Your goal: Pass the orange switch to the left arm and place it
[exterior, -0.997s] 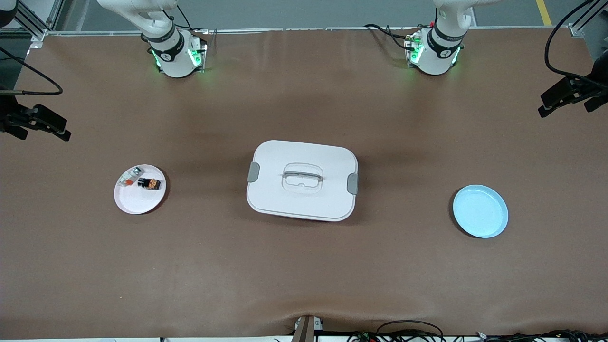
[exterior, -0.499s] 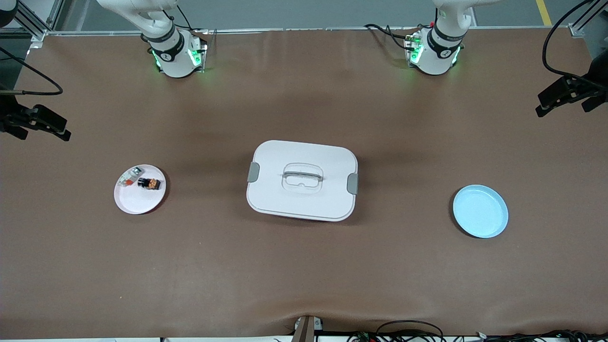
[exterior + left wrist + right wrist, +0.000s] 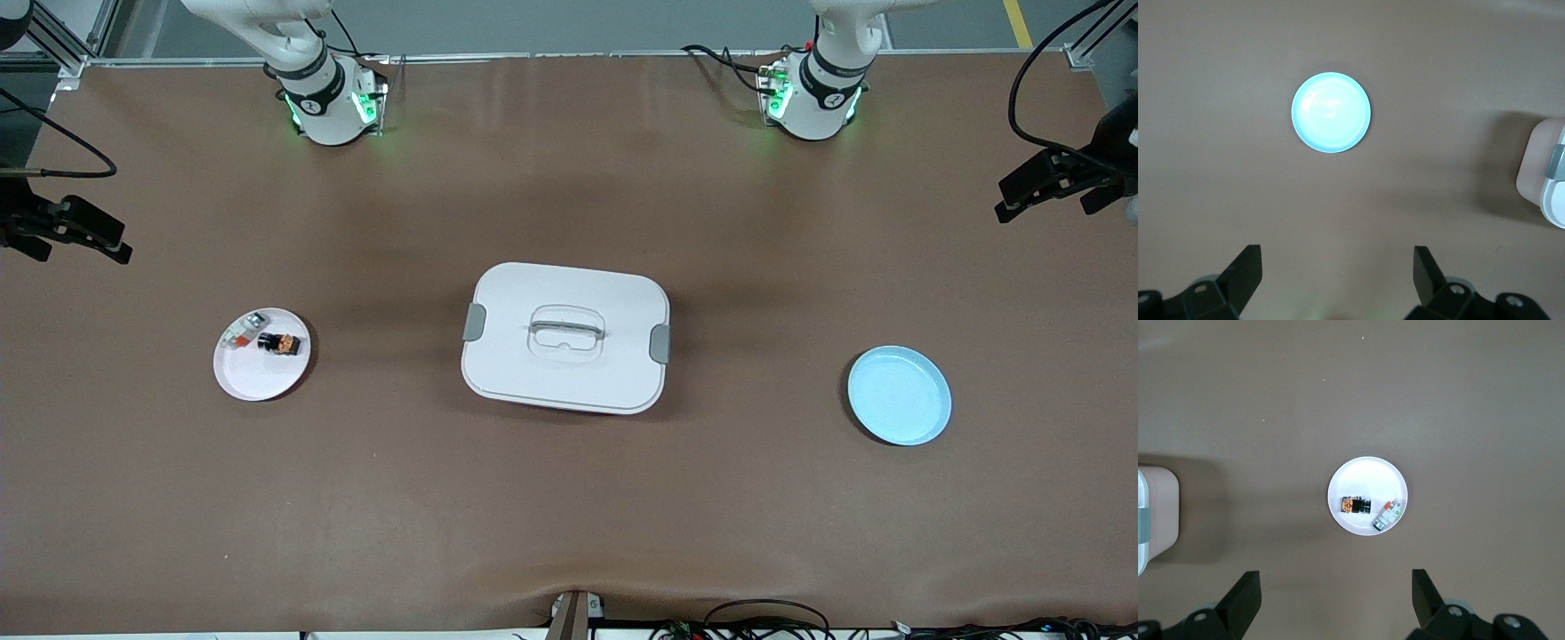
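Orange switch [image 3: 280, 343] lies on the white plate [image 3: 258, 378], toward the right arm's end of the surface from the box [image 3: 565, 338]. The box blocks the direct path to the blue plate [image 3: 898, 396]. Right pincer [image 3: 1335, 603] and left pincer [image 3: 1338, 277] hang spread wide, empty, above their plates, presumably staged for a handover.

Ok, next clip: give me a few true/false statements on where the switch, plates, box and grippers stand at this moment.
1. The orange switch lies on the white plate. True.
2. The blue plate holds a small white part. False: it holds nothing; the small white part shares the white plate.
3. The box stands between the two plates, lid on. True.
4. The right gripper is shut on the switch. False: it is open, high over the white plate.
5. The left gripper is open above the table near the blue plate. True.
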